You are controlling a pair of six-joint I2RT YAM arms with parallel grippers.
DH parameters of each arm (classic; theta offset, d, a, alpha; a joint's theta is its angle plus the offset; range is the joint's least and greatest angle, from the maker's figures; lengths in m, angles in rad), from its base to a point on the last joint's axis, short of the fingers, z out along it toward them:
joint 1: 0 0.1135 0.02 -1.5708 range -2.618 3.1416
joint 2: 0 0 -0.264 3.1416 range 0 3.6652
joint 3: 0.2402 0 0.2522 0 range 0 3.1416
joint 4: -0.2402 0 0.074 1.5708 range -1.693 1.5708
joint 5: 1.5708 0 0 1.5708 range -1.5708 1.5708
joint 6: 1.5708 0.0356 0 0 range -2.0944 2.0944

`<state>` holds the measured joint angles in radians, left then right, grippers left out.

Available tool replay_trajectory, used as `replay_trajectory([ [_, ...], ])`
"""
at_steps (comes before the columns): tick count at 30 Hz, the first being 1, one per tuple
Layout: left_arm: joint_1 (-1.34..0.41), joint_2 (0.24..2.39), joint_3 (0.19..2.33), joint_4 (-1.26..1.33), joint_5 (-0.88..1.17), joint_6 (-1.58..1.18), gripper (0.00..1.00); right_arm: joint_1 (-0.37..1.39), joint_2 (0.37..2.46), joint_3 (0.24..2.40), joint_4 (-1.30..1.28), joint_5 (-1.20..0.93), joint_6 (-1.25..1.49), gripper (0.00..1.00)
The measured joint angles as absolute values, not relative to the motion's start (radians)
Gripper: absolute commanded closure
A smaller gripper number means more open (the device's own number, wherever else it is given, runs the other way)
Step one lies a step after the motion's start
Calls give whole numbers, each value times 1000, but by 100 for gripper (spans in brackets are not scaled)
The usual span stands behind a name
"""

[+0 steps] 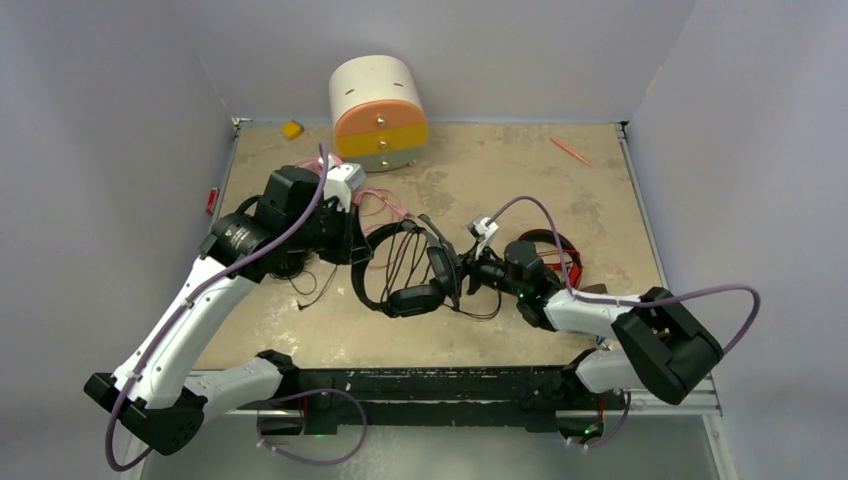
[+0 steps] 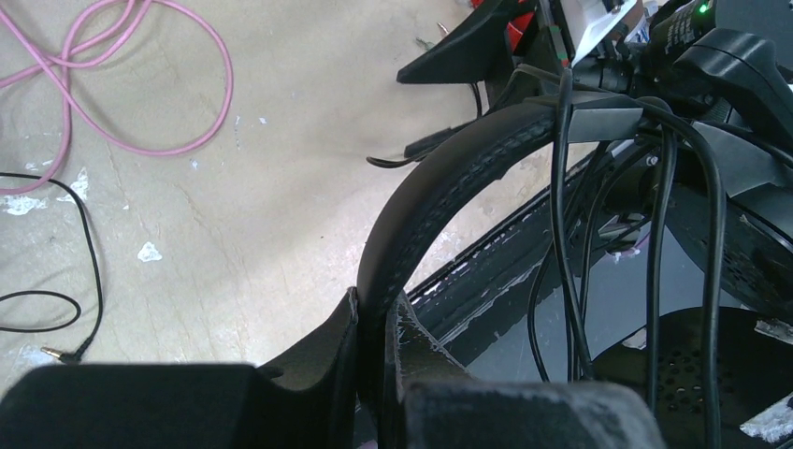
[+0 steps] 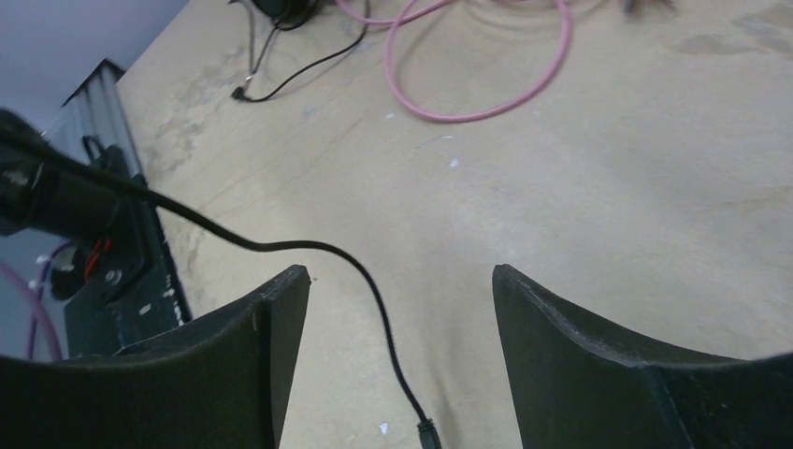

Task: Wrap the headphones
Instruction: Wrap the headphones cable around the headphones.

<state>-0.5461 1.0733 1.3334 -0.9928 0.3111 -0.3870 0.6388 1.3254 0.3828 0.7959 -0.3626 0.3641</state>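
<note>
Top external view shows us the black headphones (image 1: 405, 296) between the two arms, over the middle of the desk (image 1: 560, 190), with several turns of thin cable lying across the arch. The left pincer (image 2: 374, 318) is closed on the headband (image 2: 439, 187), one finger on each face of it. The right pincer (image 3: 397, 281) stands wide apart, and the loose end of the cable (image 3: 309, 248) passes between its fingers without being pinched. A pink cable (image 3: 468, 103) lies on the desk behind it.

We judge the headphones to be light, and the band stiff enough to carry the whole piece from one grip, although smooth plastic may turn in the fingers if it is pulled sideways. The cable is soft, thin and springy (it will open its loops when tension is lost). It is better to take it a little before the plug, with gentle force only, because a hard pull could strain the joint at the ear cup.
</note>
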Motion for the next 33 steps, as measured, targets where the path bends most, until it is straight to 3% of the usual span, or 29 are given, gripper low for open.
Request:
replay_trajectory([
  [6,-546,1072,1339,-1005,310,-387,100,723,1390,385,887,-434,324,26],
  [15,-546,1070,1356,-1013,310,-402,100,767,1536,479,941,-441,289,36],
  [18,-546,1070,1358,-1013,310,-405,100,767,1560,492,999,-455,300,47],
  [26,-546,1071,1363,-1016,301,-410,100,764,1576,463,1109,-466,370,100],
  [33,-546,1080,1405,-1028,263,-417,100,733,1586,394,1117,-458,457,100],
])
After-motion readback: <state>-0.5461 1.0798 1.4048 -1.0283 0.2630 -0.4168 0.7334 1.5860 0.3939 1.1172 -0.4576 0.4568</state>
